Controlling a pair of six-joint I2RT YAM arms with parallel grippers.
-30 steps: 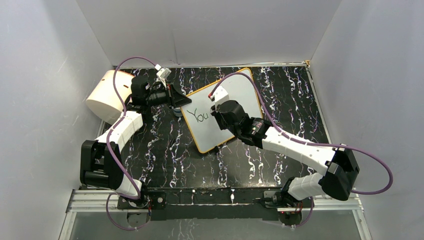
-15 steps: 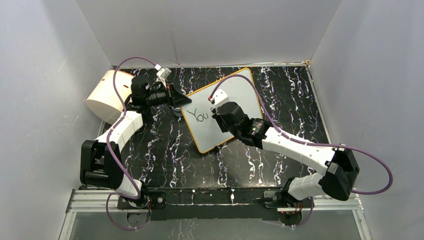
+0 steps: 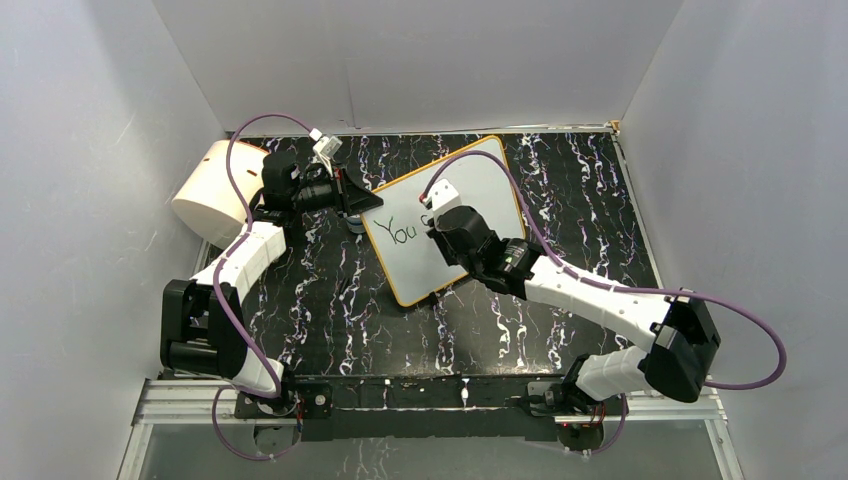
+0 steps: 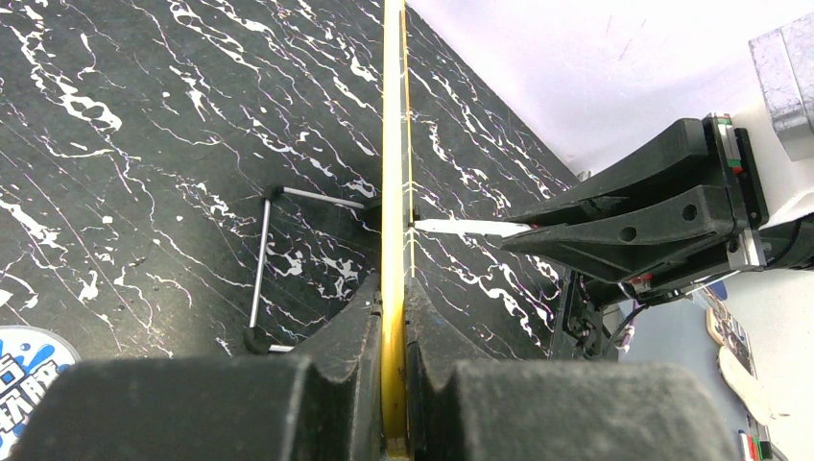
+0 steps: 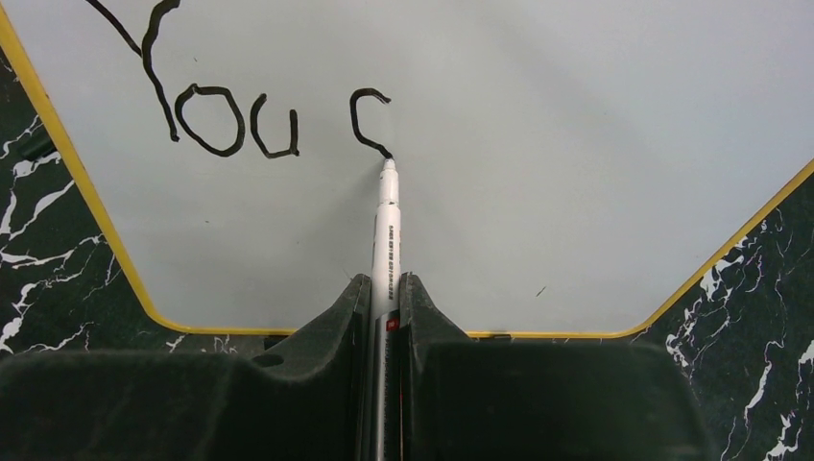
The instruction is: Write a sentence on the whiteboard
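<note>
Since earlier, 1 "c" added to the sentence after "You". Left gripper clamps 1 whiteboard; right gripper clamps 1 marker.

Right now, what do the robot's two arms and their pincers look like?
Both the left arm and right arm have smooth white shells with chunky black joints. A purple cable loops along each. The left gripper and right gripper have matte black, wedge-shaped fingers.

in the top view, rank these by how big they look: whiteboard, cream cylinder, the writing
1. whiteboard: largest, even though part of it is covered
2. cream cylinder: clearly smaller
3. writing: smallest by far
</note>
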